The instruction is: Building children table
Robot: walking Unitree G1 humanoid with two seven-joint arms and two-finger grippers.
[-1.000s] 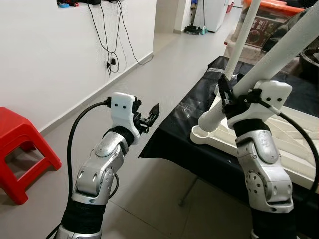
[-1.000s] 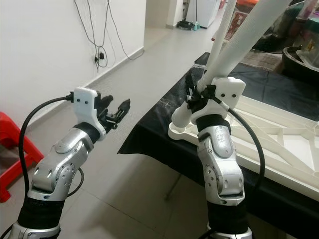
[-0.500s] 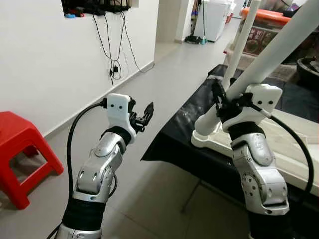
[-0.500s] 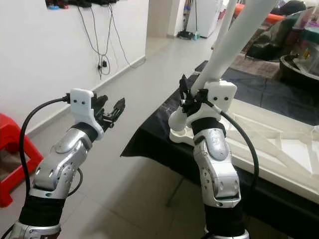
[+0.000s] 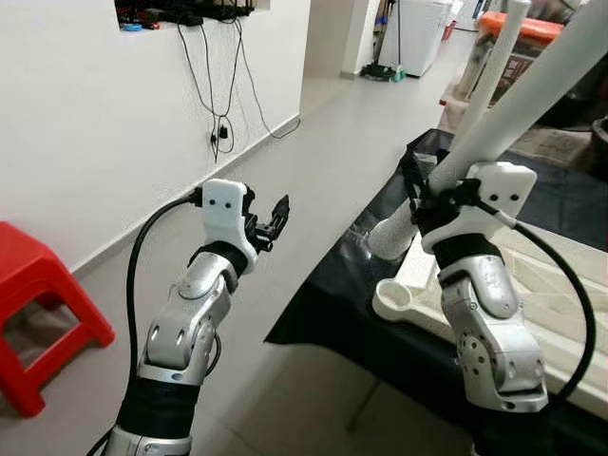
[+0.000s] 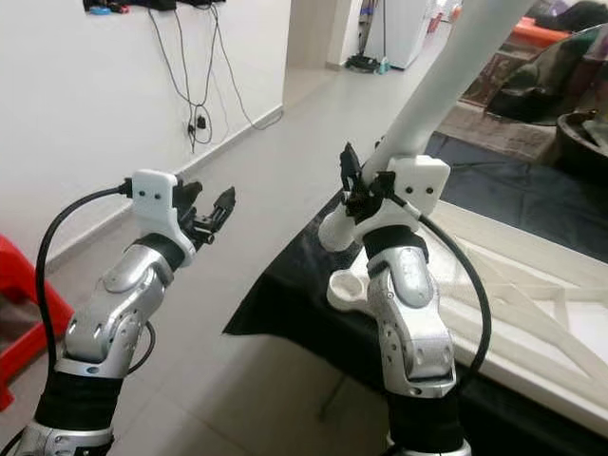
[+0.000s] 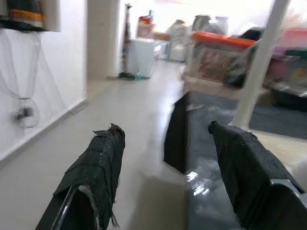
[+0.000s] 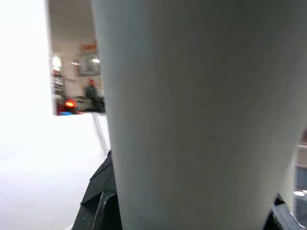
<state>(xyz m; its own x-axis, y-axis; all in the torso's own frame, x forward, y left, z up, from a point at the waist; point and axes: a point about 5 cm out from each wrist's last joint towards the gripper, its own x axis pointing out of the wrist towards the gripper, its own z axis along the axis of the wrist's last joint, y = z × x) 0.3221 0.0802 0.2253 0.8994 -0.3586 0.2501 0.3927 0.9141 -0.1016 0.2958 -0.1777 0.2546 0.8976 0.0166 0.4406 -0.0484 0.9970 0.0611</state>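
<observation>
Mostly smooth plastic, with some cloth and tile.

The table leg (image 5: pixel 532 100) and tabletop (image 5: pixel 560 275) look like matt white plastic; the black cloth (image 5: pixel 332 313) has a faint sheen; the floor (image 5: pixel 313 161) is glossy; the stool (image 5: pixel 43 313) is shiny red plastic.

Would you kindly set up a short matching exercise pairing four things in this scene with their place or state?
Things:
1. white table leg
2. left gripper
3. red stool
4. white tabletop

Places or states:
A. on the floor by the wall, at the robot's left
B. lying on the black cloth
C. open, raised over the floor, holding nothing
D. clamped in the right gripper, tilted, its lower end above the round socket

Pairs: 1-D, 2-C, 3-A, 4-B
</observation>
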